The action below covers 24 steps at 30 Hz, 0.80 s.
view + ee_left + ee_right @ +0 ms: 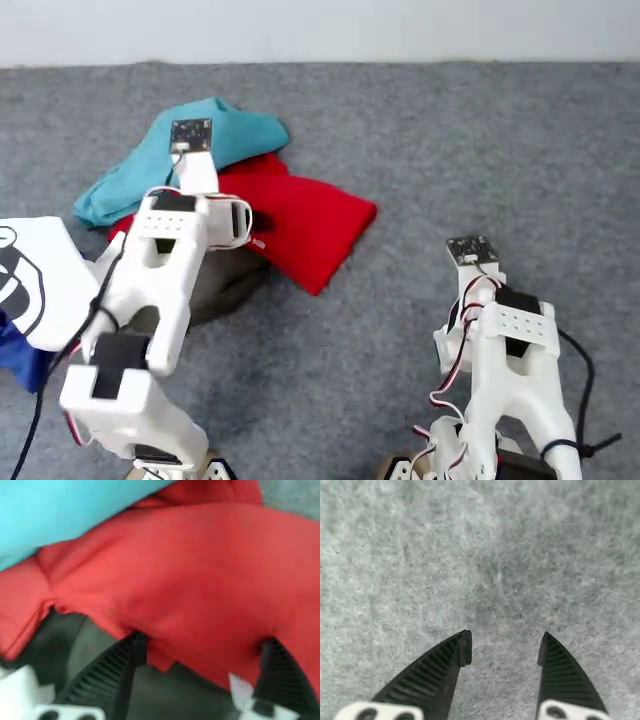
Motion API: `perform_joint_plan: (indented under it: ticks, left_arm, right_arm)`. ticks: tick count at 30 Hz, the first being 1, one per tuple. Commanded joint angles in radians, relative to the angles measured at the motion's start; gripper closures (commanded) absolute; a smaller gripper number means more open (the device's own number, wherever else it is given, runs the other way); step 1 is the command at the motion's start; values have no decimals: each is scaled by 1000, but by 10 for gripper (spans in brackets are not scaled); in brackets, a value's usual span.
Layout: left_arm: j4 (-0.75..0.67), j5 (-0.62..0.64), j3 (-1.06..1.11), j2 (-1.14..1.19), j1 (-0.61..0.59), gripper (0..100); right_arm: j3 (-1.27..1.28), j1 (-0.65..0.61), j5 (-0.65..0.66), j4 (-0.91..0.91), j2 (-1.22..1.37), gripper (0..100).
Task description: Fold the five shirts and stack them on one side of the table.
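Red shirt [312, 226] lies at the left, directly under the left claw [205, 641], whose jaws stand wide astride its hem; the right claw [505, 647], part open, hangs well apart over grey felt [480, 555].

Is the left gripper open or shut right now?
Open: the left gripper has its fingers wide apart over the red shirt.

Light: bright and even across my table [430, 150].
Shadows: soft and thin along the red shirt's [310, 225] five o'clock edge, deeper beneath my left arm [160, 280].
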Motion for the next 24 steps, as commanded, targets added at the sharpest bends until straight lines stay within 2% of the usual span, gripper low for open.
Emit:
perform_joint_plan:
  ticks: [1,6,11,14,19,24]
  left_arm:
    - [-66,6,-7,49,6,742]
    - [-87,-15,-71,35,-14,992]
    - [-31,-155,-104,-57,-66,987]
    - [43,-206,-127,-187,-150,987]
    - [121,-282,-127,-459,-402,987]
    - [127,-318,-125,-675,-664,987]
  right_arm:
    - [6,7,17,-10,-7,768]
    - [37,7,18,-48,-7,768]
    - [40,7,18,-48,-7,768]
    - [40,7,18,-48,-7,768]
    - [40,7,18,-48,-7,768]
    - [40,7,18,-48,-7,768]
